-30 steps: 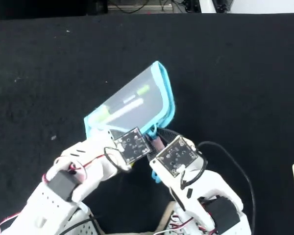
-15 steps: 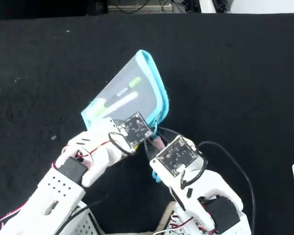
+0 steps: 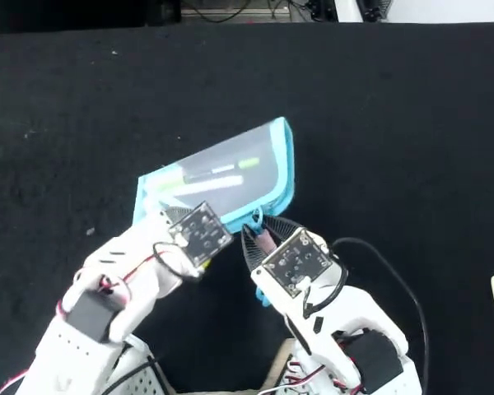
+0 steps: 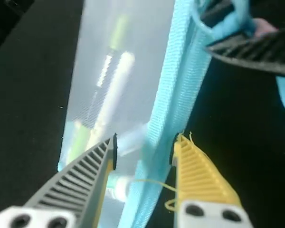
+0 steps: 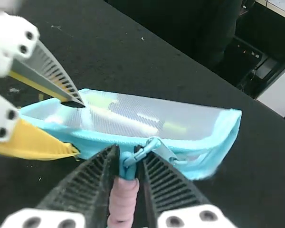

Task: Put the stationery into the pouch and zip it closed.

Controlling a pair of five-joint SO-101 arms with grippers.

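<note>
Grip on the left comes first: my left end effector point(image 4: 145, 149) is open across the sky-blue fabric border of the translucent mesh pouch point(image 3: 222, 169) at its near left corner, grey finger on the mesh, yellow finger outside the border. The pouch lies on the black desk point(image 3: 395, 123), its long axis slanting from that corner away to the right, with the green-and-white pens point(image 3: 218, 171) inside. Towards the right end of the pouch's near edge, my right end effector point(image 5: 128, 160) is pinched narrow on the blue zipper pull loop point(image 5: 129, 167). I judge the closing stroke follows that border, so the right arm anchors while the left moves.
</note>
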